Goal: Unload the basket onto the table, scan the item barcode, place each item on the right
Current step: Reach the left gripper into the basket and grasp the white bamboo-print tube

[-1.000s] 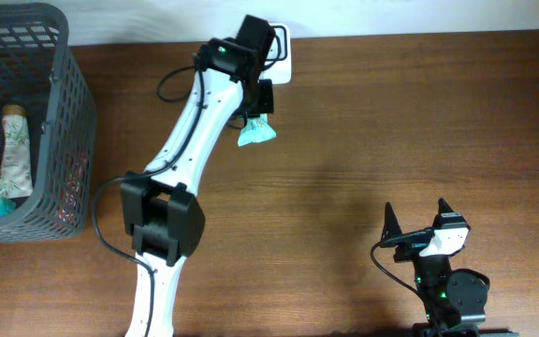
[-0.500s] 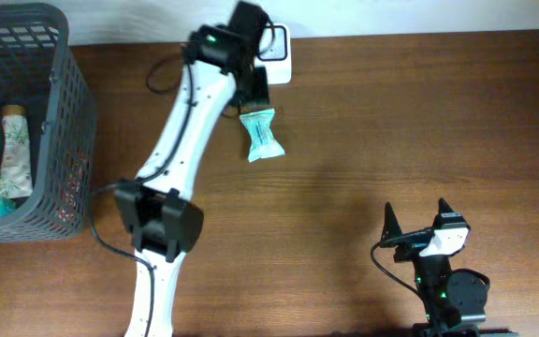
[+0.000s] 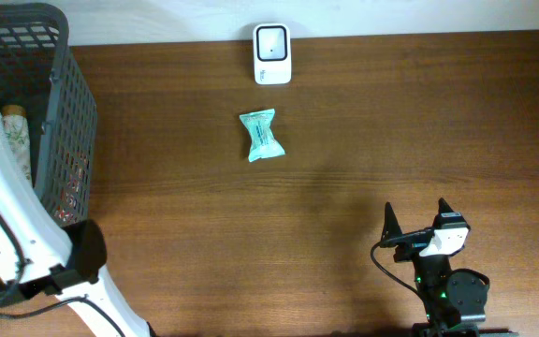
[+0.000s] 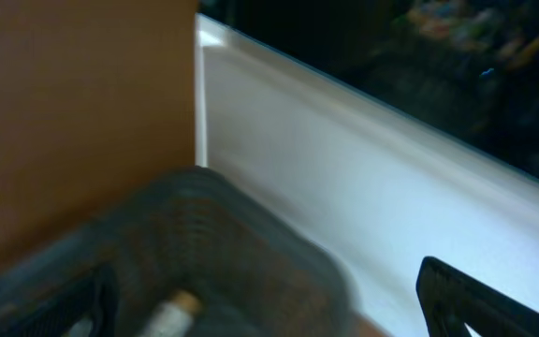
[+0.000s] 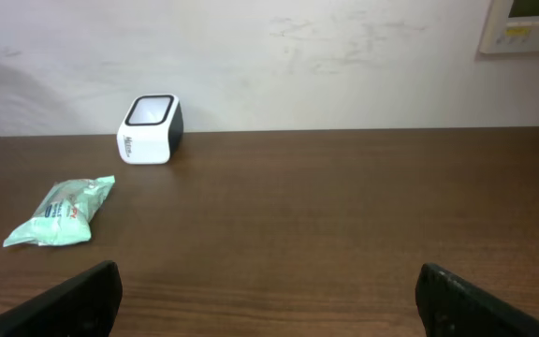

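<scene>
While left pincer and right pincer gape empty, the packet lies near the scanner on the tabletop (right wrist view misses the basket).

The packet is a small teal sealed pouch with crimped ends and darker print on its upper face. It lies flat on the bench, its length running roughly front to back and slightly skewed. The scanner is a white block with a dark square window on top. It stands upright at the bench's far edge, near the packet but not touching it.
</scene>
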`<state>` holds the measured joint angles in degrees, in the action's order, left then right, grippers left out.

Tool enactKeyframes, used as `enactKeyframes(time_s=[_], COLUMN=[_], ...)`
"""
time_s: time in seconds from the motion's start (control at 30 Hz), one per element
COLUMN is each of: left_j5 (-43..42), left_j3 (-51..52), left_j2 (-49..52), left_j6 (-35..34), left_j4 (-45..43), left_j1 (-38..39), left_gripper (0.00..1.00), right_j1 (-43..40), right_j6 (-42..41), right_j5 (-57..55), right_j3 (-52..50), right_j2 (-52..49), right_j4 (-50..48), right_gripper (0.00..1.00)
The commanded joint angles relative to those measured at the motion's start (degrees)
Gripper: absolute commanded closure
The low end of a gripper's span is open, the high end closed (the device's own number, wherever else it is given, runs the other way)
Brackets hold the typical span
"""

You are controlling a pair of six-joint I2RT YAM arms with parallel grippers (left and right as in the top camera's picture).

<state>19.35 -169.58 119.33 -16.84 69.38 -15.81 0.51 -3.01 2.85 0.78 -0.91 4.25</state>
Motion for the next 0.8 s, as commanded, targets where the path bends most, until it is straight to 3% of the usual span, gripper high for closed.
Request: enactKeyframes(time_s=[0.0, 0.2, 0.27, 0.37, 0.77], left_j5=[-2.1, -2.7, -3.4, -11.6, -22.0], left_j3=[12.1, 47.6, 56.2, 64.0, 64.8], left_j2=[0.9, 0.9, 1.0, 1.2, 9.9], left_j6=[15.9, 42.6, 42.9, 42.9, 39.4], left_j4=[-5.4, -19.2, -24.2, -30.4, -31.5], left_j1=[-6.0, -12.9, -13.9, -14.9, -20.1], left_gripper=[0.01, 0.0, 0.01, 0.0, 0.03], right_j1=[-0.2, -0.2, -0.2, -0.2, -0.2], right_j6=[-0.2, -0.2, -0.2, -0.2, -0.2], right_j5=[-0.3, -0.3, -0.3, -0.3, -0.3], right_j3=[-0.5, -0.5, -0.5, -0.5, -0.5], right_j2=[0.4, 0.4, 0.4, 0.4, 0.4], right_j4=[0.1, 0.1, 0.1, 0.1, 0.1], right_gripper=[0.01, 0.01, 0.01, 0.01, 0.01])
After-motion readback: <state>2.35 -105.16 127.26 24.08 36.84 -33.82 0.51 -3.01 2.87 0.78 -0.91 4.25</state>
